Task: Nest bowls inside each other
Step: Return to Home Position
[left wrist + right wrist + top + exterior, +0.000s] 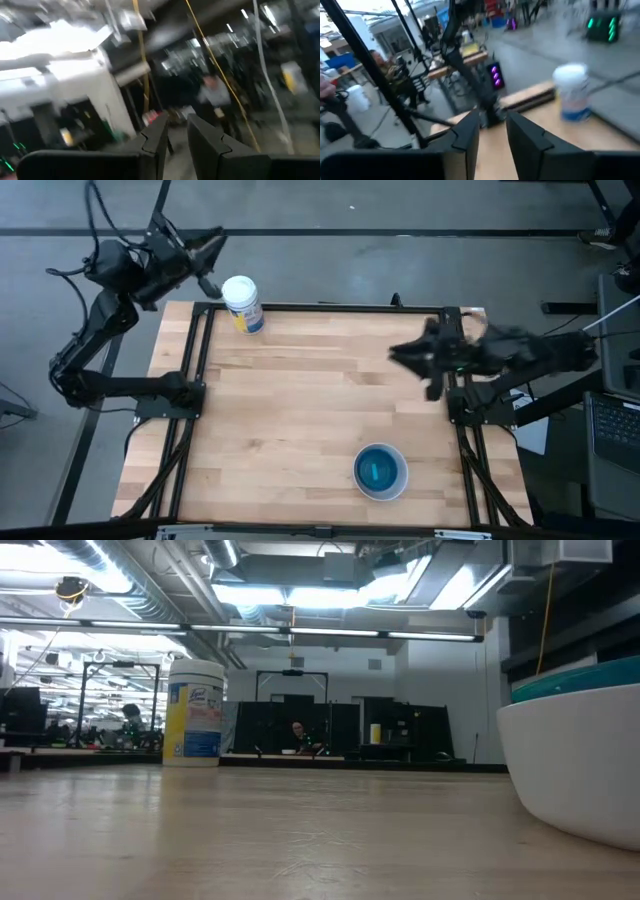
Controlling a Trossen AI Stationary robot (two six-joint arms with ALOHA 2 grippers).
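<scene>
Near the table's front right stands the white bowl (381, 472), resting on its base, with a teal bowl (378, 468) nested inside it. In the low view the white bowl's wall (575, 770) fills the right, and the teal rim (585, 678) shows above it. Whether other bowls lie under the teal one is hidden. My right gripper (398, 354) hangs high over the table's right side, far from the bowls, open with nothing between its fingers (492, 135). My left gripper (216, 240) is raised beyond the table's far left corner, its fingers a little apart (175, 137) on nothing.
A white cylindrical container (243, 304) with a yellow-blue label stands upright at the table's far edge, left of centre, also in the low view (195, 712). Black frame rails (190, 395) run along the table's left and right sides. People show in the room beyond.
</scene>
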